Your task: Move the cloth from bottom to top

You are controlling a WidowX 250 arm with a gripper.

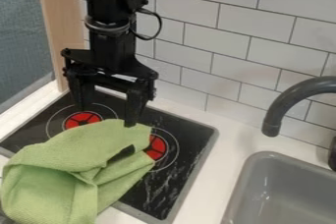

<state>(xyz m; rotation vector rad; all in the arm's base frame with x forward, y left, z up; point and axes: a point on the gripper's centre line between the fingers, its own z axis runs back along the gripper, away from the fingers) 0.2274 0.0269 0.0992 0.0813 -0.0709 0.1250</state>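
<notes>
The white, smooth counter [223, 161] holds a black, flat stove top [190, 137] with a grey edge and two round red burners, one [82, 119] farther left, the other [157, 144] partly covered. A green, woven cloth [66, 152] lies bunched and folded over the stove top's near left part. A grey, round-cornered basin [261, 156] is set into the counter at right.
</notes>
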